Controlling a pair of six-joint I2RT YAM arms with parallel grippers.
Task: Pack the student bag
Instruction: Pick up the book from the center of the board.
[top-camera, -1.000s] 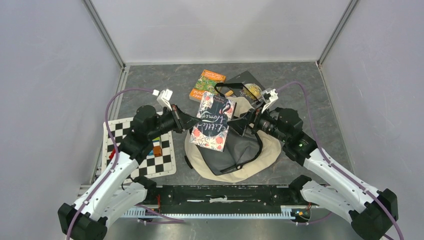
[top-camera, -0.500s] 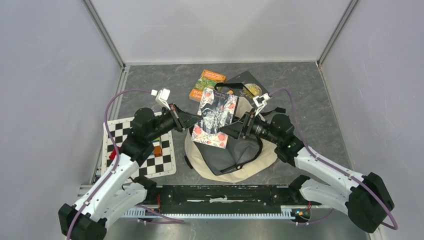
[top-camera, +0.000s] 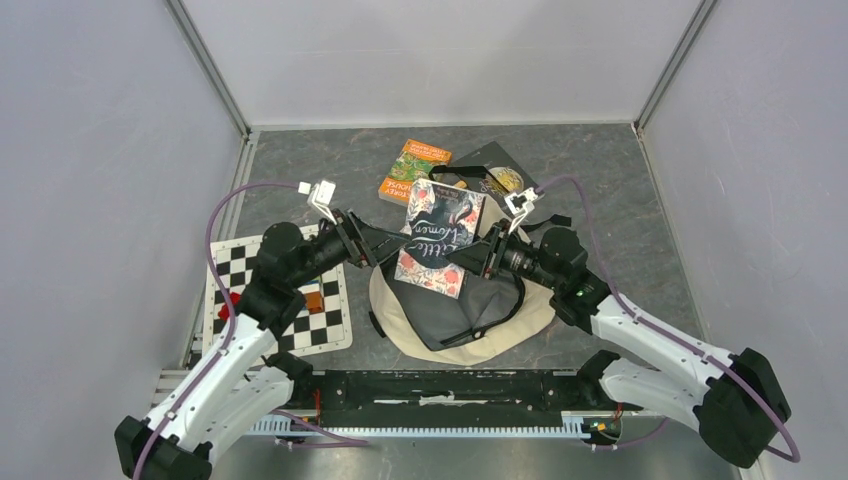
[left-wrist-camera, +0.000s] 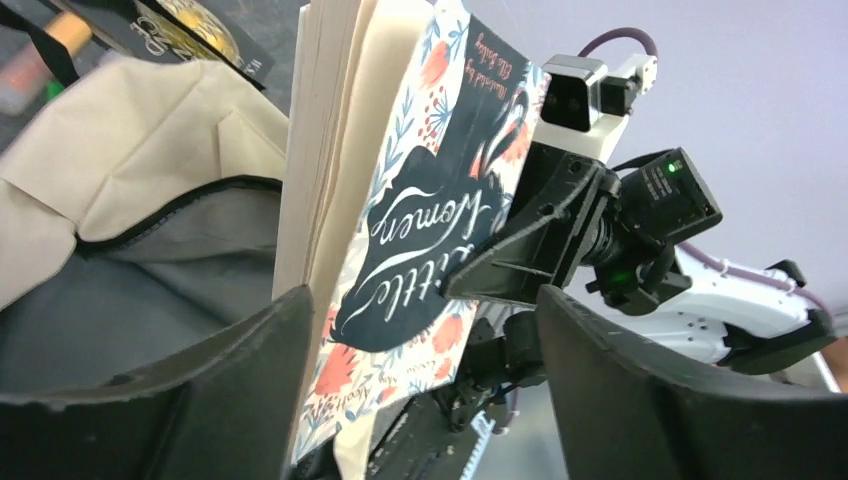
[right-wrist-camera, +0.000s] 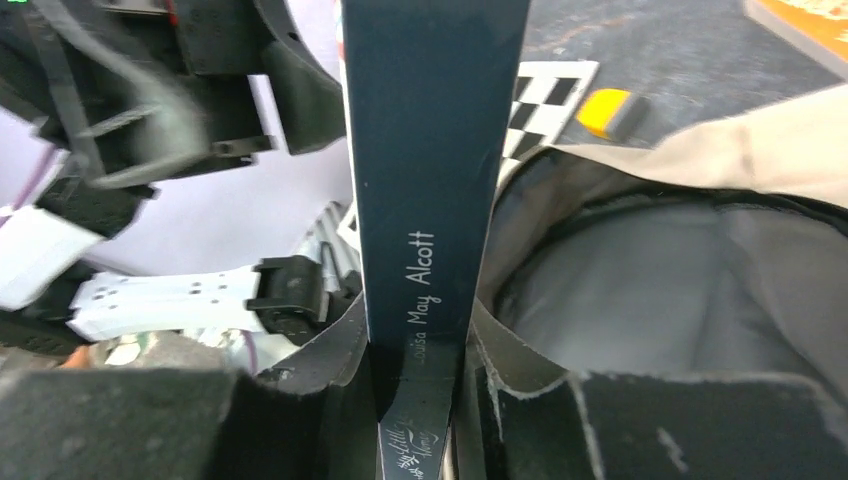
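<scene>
Student bag (top-camera: 450, 320): it lies flat on the table (top-camera: 620, 220) just ahead of our bases, cream flap spread out and grey-lined mouth open upward; we see nothing inside it.
Little Women book (top-camera: 440, 238): it hangs above the bag's mouth between our two grippers, cover tilted up and spine toward the right arm.
Right gripper (right-wrist-camera: 415, 375): it is clamped on the dark spine, the only hold on the book that we can see.
Left gripper (left-wrist-camera: 415, 330): its jaws stand wide, one on each side of the page edge, neither visibly pressing.
Risk, swing: we judge that one narrow pinch at the spine lets the book pivot or fan open, since the pages hang free on the far side.
Risk, snag: if our left arm backs away at an angle, a finger could catch the cover and twist the book out of the right grip.
Risk, miss: the book looks broad against the mouth; lowered flat rather than edge-first, a corner may land on the cream flap or a black strap and stay outside.
Risk, bag shift: nothing holds the soft fabric, so a push from the book could drag it or fold the lining shut.
Nearby: an orange-green book (top-camera: 413, 170) and a black book (top-camera: 497, 178) lie at the bag's far side; a checkered mat (top-camera: 285, 295) lies to our left.
</scene>
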